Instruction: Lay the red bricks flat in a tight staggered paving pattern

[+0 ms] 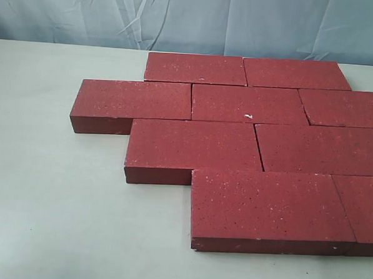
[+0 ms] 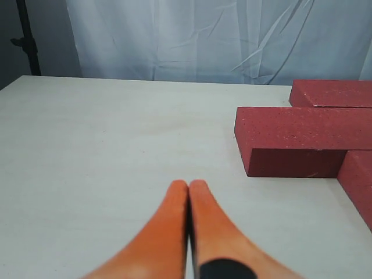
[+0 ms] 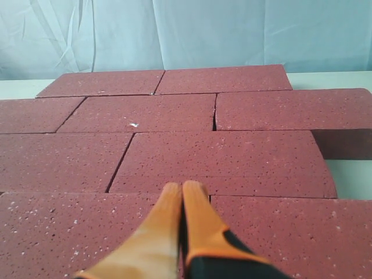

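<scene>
Left pincer [image 2: 189, 186] and right pincer [image 3: 182, 187] are closed empty; red bricks [image 1: 251, 105] lie edge-to-edge, table [image 1: 52, 195] open leftward.

The red bricks [image 1: 251, 105] look matt and grainy, flecked with pale specks. Under them the table [image 1: 45, 201] is smooth and dull; behind them hangs creased cloth [image 1: 180, 20].

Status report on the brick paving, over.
Left gripper shut, empty, over table. Right gripper shut, empty, above bricks. Bricks flat, four staggered rows, mostly tight. Nothing seen in the way.
</scene>
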Robot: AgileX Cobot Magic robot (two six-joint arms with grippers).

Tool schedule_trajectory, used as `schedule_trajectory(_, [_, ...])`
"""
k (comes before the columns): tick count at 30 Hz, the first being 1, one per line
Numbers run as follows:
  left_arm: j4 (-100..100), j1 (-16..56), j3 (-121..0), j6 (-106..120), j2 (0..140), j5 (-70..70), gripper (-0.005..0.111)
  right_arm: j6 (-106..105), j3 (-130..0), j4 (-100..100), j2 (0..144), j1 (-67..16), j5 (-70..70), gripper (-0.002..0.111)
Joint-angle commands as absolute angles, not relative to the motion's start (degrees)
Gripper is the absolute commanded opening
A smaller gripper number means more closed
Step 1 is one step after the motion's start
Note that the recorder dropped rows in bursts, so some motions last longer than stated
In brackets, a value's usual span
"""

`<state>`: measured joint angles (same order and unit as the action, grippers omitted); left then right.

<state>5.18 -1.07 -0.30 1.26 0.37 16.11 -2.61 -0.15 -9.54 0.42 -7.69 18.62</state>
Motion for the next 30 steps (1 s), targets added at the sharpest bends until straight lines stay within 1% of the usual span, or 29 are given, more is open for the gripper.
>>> schedule_trajectory(1, [4.79,-0.97,0.00,0.81,0.00,15.41,0.000,-2.75,0.00,-9.54,0.00,-7.44,17.82,-0.001])
schedule_trajectory(30, [4.79,-0.97,0.00,0.81,0.00,15.41,0.000,-2.75,0.00,-9.54,0.00,-7.44,17.82,-0.001])
